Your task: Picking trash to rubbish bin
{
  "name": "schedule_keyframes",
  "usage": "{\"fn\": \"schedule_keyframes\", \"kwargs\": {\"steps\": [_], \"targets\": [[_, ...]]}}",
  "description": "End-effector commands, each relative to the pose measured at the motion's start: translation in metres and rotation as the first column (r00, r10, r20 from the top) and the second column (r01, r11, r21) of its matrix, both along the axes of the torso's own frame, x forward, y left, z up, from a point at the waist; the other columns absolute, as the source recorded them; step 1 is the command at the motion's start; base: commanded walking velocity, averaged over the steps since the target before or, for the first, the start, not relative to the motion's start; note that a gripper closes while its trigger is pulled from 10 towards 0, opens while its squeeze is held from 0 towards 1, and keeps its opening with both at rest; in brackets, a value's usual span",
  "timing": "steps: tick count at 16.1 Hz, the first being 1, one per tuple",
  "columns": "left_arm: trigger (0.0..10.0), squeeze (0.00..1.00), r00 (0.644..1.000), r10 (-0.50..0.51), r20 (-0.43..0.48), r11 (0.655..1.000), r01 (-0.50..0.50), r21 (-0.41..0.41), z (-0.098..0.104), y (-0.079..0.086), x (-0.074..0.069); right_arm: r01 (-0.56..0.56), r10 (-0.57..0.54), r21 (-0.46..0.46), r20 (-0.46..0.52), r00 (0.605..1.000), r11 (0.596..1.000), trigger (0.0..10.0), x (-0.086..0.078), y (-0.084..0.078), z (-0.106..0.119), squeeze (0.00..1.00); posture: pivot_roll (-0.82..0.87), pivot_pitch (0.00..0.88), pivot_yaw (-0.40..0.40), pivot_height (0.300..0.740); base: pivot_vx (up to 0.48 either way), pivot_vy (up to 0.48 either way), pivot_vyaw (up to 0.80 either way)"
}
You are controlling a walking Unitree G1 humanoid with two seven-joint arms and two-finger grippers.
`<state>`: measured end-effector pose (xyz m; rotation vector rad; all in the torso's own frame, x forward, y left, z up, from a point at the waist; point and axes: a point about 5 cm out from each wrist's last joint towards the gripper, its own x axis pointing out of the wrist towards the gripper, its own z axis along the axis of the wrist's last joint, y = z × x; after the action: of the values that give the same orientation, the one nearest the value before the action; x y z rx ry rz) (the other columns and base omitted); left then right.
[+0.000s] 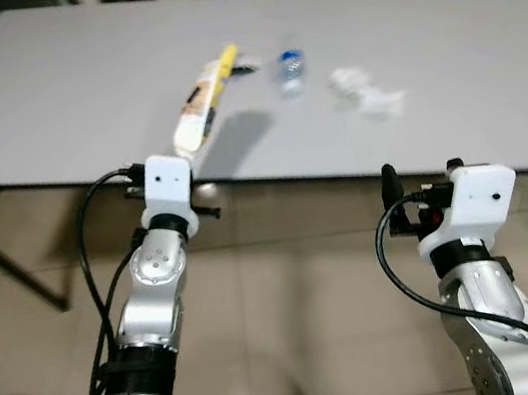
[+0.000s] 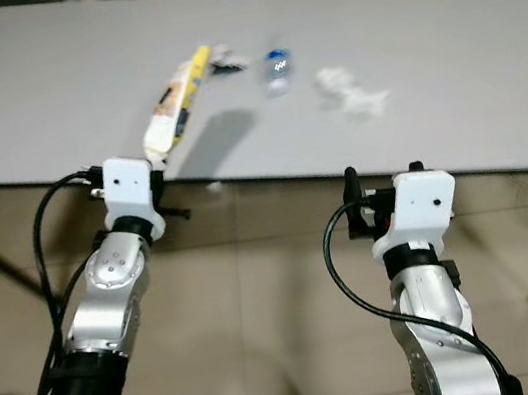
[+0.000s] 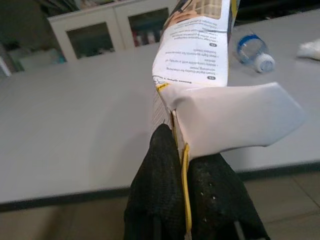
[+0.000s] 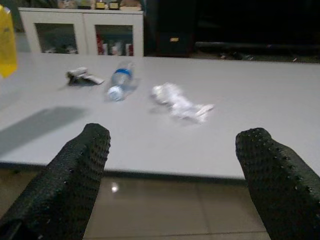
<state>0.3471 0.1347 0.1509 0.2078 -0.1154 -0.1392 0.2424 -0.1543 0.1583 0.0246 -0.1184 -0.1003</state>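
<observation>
Trash at centre frame is a flattened carton (image 1: 205, 106), white with a yellow edge and a yellow top end, printed with small lines of black text too fine to read. A dark picture panel sits partway along it, and in the left wrist view a tan checked patch shows near its upper end. One white flap is folded out to the side. No brand name can be made out.

The left gripper (image 3: 182, 165) is clamped on the carton's lower end, its two black fingers (image 3: 160, 170) pressed together on the yellow seam. It holds the carton tilted up over the near edge of the grey table (image 1: 45, 102), with the carton's shadow lying on the tabletop to its right.

Further back on the table, a small clear bottle (image 1: 290, 69) with a blue label band lies on its side, just right of the carton's top. A crumpled white wrapper (image 1: 364, 92) lies to the right of the bottle. A small dark scrap (image 4: 82, 76) rests near the bottle, at upper left of the right wrist view.

The right gripper (image 4: 172, 170) hangs at lower right of the head views, below the table edge, its fingers spread wide apart and holding nothing.
</observation>
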Motion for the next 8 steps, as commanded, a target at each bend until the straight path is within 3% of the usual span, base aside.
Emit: {"fn": "schedule_keyframes", "kwargs": {"steps": [1, 4, 8], "targets": [[10.0, 0.00, 0.998, -0.064, 0.018, 0.998, 0.065, -0.018, 0.007, -0.013, 0.002, 0.023, -0.023, -0.014, 0.011, 1.000, 1.000, 10.0, -0.001, -0.005, 0.003, 0.00, 0.10, 0.119, -0.029, 0.740, 0.000, 0.000, 0.00], [10.0, 0.00, 0.993, -0.117, 0.026, 0.991, 0.119, -0.060, 0.014, -0.020, 0.007, 0.030, -0.029, -0.019, 0.016, 0.999, 0.999, 10.0, 0.000, -0.006, 0.005, 0.00, 0.10, 0.117, -0.027, 0.740, 0.000, 0.000, 0.00], [10.0, 0.00, 0.985, -0.169, 0.046, 0.981, 0.173, -0.083, 0.021, -0.026, 0.010, 0.051, -0.051, -0.033, 0.017, 0.999, 0.998, 10.0, 0.001, -0.006, 0.004, 0.00, 0.10, 0.112, -0.015, 0.740, 0.386, 0.000, 0.00]]}}
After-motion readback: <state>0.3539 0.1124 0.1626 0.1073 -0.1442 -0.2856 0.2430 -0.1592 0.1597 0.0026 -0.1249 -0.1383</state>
